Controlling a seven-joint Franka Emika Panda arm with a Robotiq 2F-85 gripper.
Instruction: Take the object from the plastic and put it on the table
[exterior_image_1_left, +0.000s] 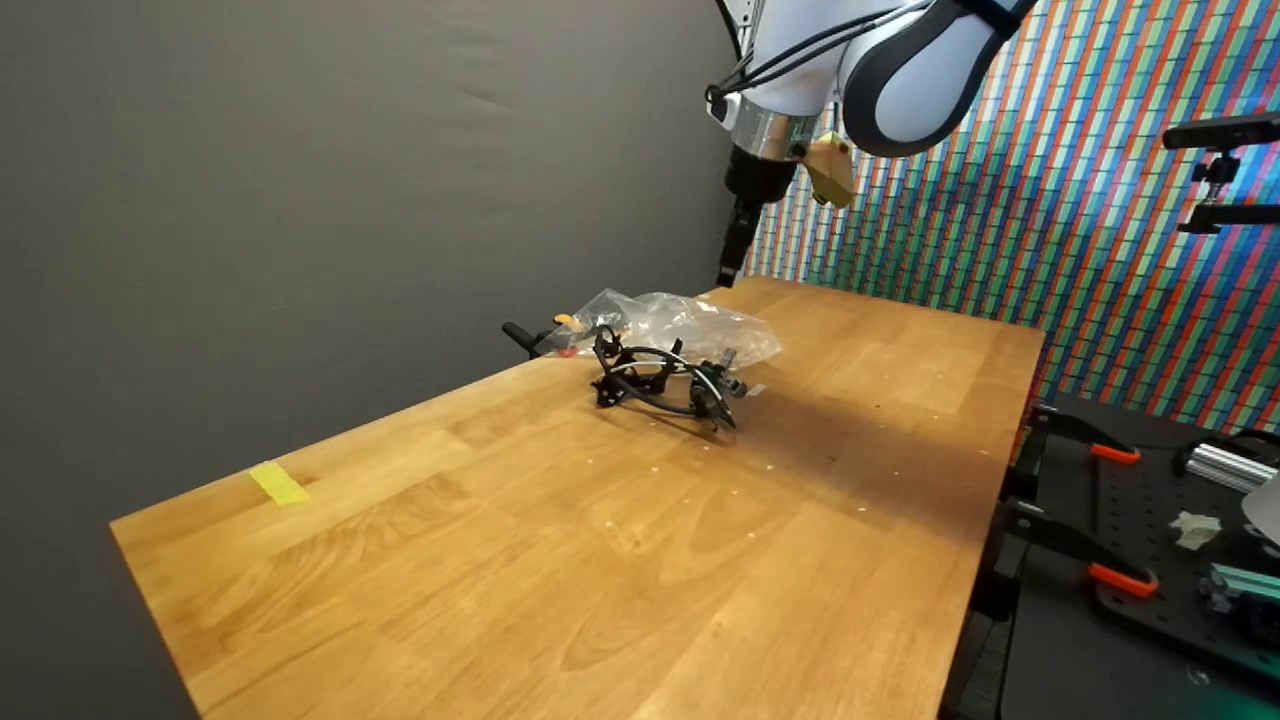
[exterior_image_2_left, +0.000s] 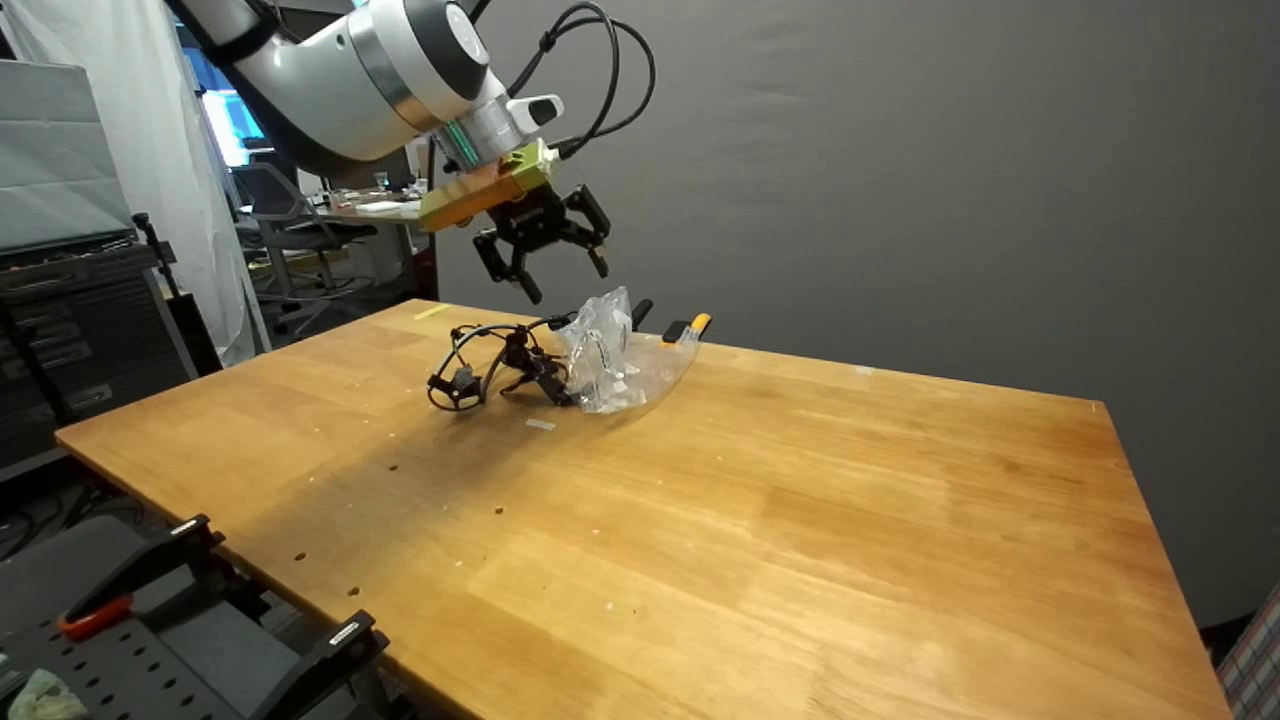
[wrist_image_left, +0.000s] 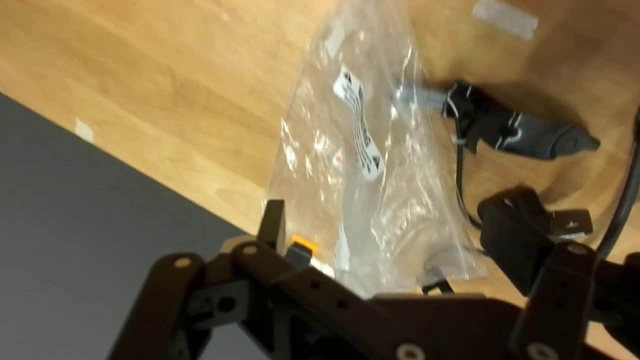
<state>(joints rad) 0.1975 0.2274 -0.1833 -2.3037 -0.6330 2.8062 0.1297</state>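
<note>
A clear, crumpled plastic bag (exterior_image_1_left: 700, 325) lies on the wooden table (exterior_image_1_left: 620, 560) near its back edge; it also shows in an exterior view (exterior_image_2_left: 603, 360) and the wrist view (wrist_image_left: 360, 145). A black device with curved cables (exterior_image_1_left: 700, 385) lies beside it, also in an exterior view (exterior_image_2_left: 530, 365). In the wrist view, the device's grey end (wrist_image_left: 427, 97) reaches under or into the bag; I cannot tell which. My gripper (exterior_image_2_left: 566, 282) is open and empty above the bag and device. In the wrist view its fingers (wrist_image_left: 392, 230) are wide apart and hide the bag's lower end.
A black clamp with an orange tip (exterior_image_2_left: 700, 325) sits at the back table edge by the bag, also in an exterior view (exterior_image_1_left: 568, 322). Yellow tape (exterior_image_1_left: 279, 483) marks the table edge. A dark side bench with orange-padded clamps (exterior_image_1_left: 1120, 578) stands along the opposite side.
</note>
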